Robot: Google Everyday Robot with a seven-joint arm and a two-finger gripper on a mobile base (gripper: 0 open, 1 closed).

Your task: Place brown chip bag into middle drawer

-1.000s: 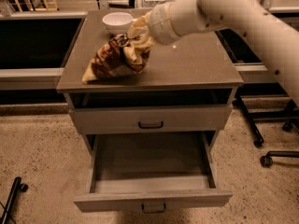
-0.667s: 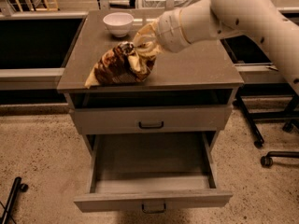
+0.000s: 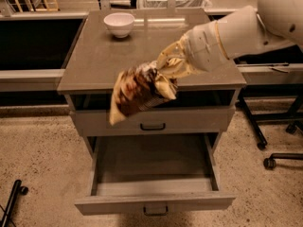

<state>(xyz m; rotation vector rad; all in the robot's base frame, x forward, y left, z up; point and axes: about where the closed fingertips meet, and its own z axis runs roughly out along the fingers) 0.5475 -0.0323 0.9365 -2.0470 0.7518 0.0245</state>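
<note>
The gripper (image 3: 166, 69) hangs off the counter's (image 3: 97, 63) front edge, its jaws clamped on the bag's (image 3: 138, 91) upper end. The bag dangles tilted in mid-air, in front of the closed upper drawer (image 3: 199, 119) and above the drawer (image 3: 154, 163), which is pulled out. A bowl (image 3: 119, 23) sits at the counter's back.
</note>
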